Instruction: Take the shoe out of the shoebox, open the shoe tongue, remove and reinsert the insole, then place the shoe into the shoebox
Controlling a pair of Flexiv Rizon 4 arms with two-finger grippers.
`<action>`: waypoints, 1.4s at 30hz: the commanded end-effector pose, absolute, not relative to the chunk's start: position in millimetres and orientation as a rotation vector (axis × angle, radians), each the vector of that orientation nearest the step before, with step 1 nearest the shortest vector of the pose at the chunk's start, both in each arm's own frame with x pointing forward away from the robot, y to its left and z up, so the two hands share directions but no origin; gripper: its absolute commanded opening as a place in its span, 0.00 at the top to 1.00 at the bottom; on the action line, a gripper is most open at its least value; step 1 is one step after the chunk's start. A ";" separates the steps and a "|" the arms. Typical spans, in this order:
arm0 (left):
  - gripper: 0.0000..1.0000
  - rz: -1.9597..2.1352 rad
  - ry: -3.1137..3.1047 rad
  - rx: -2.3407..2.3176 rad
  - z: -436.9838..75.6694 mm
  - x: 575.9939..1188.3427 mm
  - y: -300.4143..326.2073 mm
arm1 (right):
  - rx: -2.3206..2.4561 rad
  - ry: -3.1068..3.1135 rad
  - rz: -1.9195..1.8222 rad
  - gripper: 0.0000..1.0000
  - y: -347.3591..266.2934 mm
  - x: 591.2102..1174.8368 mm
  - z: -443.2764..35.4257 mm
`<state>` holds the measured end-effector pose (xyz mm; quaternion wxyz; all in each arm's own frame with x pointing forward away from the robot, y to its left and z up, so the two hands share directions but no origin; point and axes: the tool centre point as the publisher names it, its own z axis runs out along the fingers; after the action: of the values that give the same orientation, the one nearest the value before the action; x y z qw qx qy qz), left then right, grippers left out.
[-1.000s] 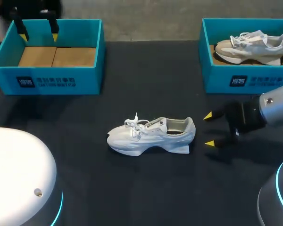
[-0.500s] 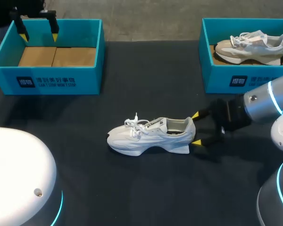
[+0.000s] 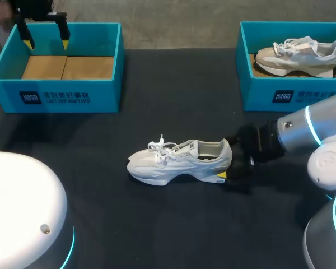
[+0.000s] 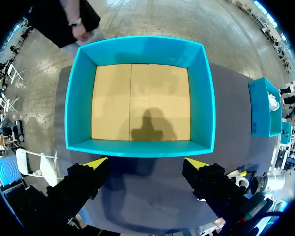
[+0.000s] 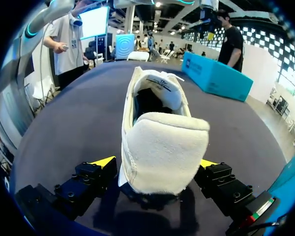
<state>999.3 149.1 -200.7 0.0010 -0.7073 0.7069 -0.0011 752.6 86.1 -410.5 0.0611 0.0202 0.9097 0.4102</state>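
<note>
Evidently the white shoe (image 3: 179,161) lies unboxed at the middle of the table (image 3: 157,224), and the right gripper (image 5: 157,162), fingers spread astride its heel (image 5: 162,147), should next close to steady it for opening the tongue.

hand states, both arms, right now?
Left hand: open, holding nothing, by the blue shoebox.
Right hand: open, fingers either side of the white shoe heel, not clamped yet.
</note>
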 end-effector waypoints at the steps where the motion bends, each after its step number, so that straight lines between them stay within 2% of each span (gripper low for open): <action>1: 0.00 -0.002 2.220 -2.221 -200.4 999.4 149.4 | 0.066 2.742 1.248 0.00 96.4 753.8 -419.5; 16: 0.00 -0.002 2.220 -2.221 -200.4 999.4 149.4 | 0.080 2.734 1.278 0.00 104.8 754.9 -431.6; 18: 0.00 -0.002 2.220 -2.221 -200.4 999.4 149.4 | 0.076 2.735 1.280 0.53 105.7 754.3 -431.7; 19: 0.00 -0.002 2.220 -2.221 -200.4 999.4 149.4 | 0.073 2.735 1.281 0.70 106.1 754.0 -431.6; 20: 0.00 -0.002 2.220 -2.221 -200.4 999.4 149.4 | 0.073 2.735 1.283 0.94 106.2 753.7 -431.5; 21: 0.00 -0.002 2.220 -2.221 -200.4 999.4 149.4 | 0.072 2.734 1.286 1.00 106.4 753.1 -431.3; 42: 0.00 -0.002 2.220 -2.221 -200.4 999.4 149.4 | 0.078 2.738 1.301 1.00 107.3 749.2 -430.7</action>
<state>999.4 149.1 -200.7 0.0010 -0.7073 0.7070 -0.0011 751.5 105.3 -429.4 0.0542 0.0248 0.9008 0.4301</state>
